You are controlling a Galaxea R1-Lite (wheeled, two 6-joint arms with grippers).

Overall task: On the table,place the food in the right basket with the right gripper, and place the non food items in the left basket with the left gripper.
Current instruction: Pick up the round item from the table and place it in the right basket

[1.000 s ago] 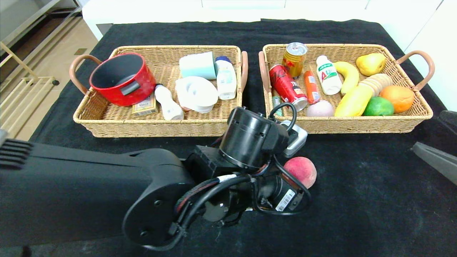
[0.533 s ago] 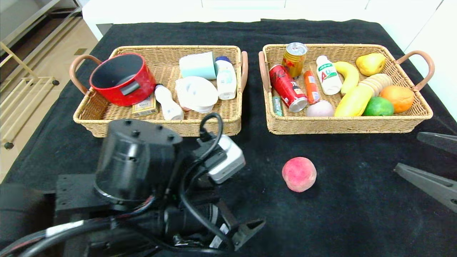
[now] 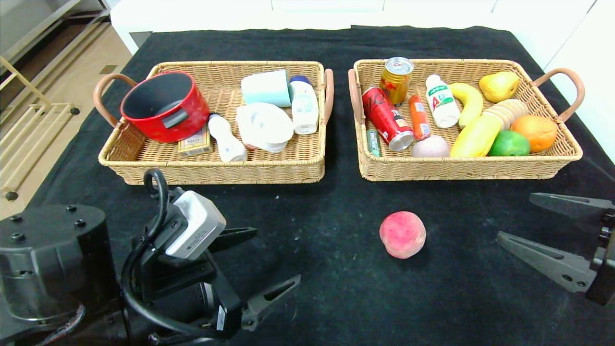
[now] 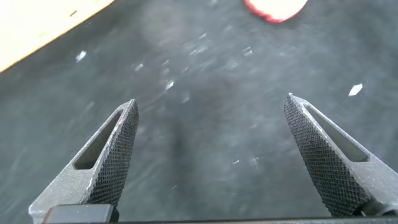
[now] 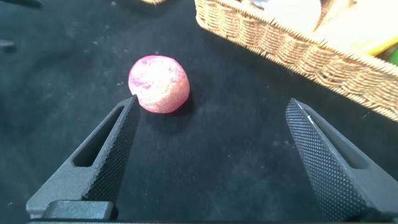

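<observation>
A pink-red peach [image 3: 402, 234] [image 5: 158, 84] [image 4: 273, 7] lies alone on the black table [image 3: 346, 293], in front of the right basket [image 3: 461, 168]. My right gripper [image 3: 515, 216] [image 5: 211, 101] stands open to the peach's right, apart from it and holding nothing. My left gripper [image 3: 276, 254] [image 4: 212, 99] hangs open and empty over bare cloth at the front left. The left basket [image 3: 211, 173] holds a white coiled disc [image 3: 264, 126] and a white bottle [image 3: 226, 139]. A pale ball [image 3: 431, 146], a yellow oblong fruit [image 3: 475, 137] and a sausage stick [image 3: 419, 117] lie in the right basket.
A red pot [image 3: 163, 105], a small box and other bottles also fill the left basket. Cans [image 3: 387, 117], a banana, a pear, an orange and a lime sit in the right basket. The table's left edge drops to the floor.
My left arm has drawn back from beside the peach to the front left, its jaws a little wider. My right gripper has come in from the right edge toward the peach.
</observation>
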